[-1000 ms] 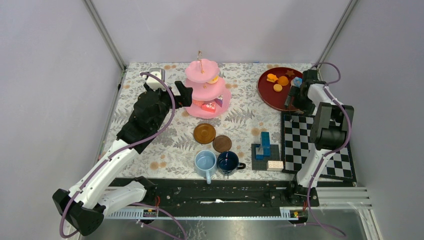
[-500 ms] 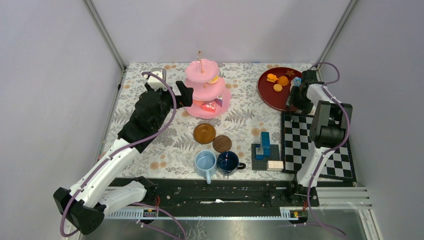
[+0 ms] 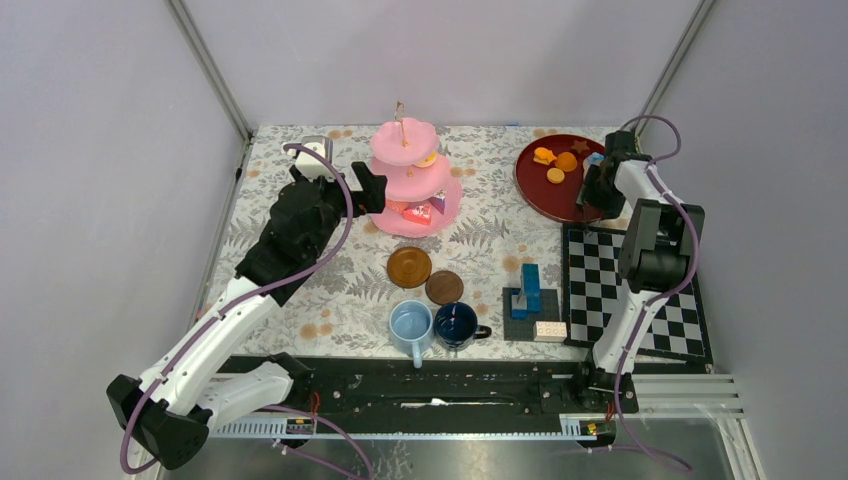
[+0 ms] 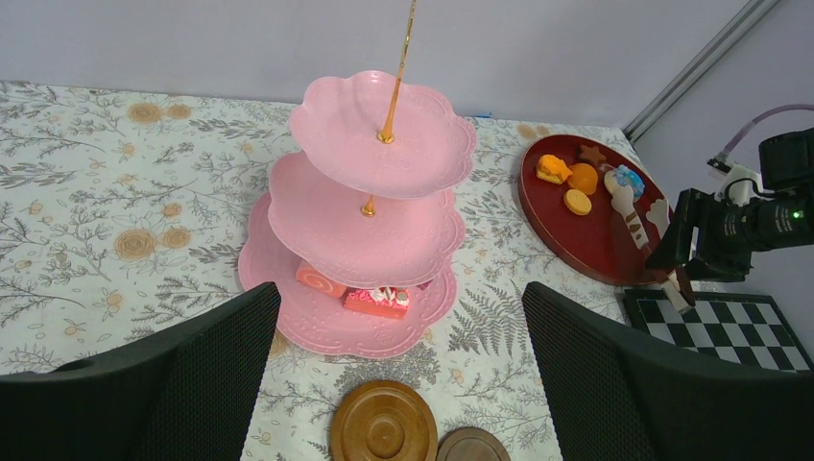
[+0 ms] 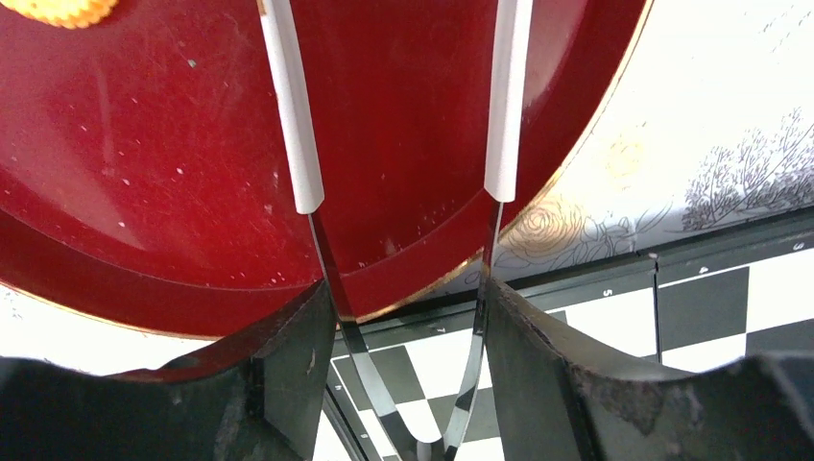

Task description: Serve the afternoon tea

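Two pincers stand apart-jawed, the left holding nothing, the right a pair of tongs: the left pincer (image 4: pixel 398 384) beside the pink three-tier scalloped stand (image 3: pixel 413 180) far on the floral worktop (image 3: pixel 300 260), the right pincer (image 5: pixel 398 106) above the dark-red round tray (image 3: pixel 548 192).

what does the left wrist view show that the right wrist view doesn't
Only the left wrist view shows the pink stand with pastries on its bottom tier, two saucers at the near edge, the tray's pastries as a group, and the right gripper over the tray, holding tongs. Only the right wrist view shows that gripper's open fingers close up, with the white-tipped tongs between them. Both share the red tray, the chequered board and the floral cloth.
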`<state>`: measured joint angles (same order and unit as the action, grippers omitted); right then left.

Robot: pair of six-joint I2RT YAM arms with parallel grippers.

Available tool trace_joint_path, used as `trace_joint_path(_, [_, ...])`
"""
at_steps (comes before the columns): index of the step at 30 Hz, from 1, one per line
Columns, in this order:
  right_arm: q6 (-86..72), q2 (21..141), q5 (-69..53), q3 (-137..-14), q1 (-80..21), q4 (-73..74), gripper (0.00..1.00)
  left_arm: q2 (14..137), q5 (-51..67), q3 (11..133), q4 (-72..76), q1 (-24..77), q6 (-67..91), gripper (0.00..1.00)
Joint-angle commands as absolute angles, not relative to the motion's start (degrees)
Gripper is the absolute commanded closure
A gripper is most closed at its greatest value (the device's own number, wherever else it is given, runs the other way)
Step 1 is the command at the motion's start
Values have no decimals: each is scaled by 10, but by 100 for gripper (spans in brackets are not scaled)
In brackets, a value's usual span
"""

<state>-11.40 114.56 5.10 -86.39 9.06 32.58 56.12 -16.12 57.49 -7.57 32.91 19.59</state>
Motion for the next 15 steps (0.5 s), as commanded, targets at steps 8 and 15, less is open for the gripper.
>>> trace_joint_path(8, [-86,1209,48,-987,89,405,35,562,-153,572,-48,330,202,1])
trace_joint_path(15, [-76,1230,54,-1026,89,414,32,564,-154,572,-48,330,201,1])
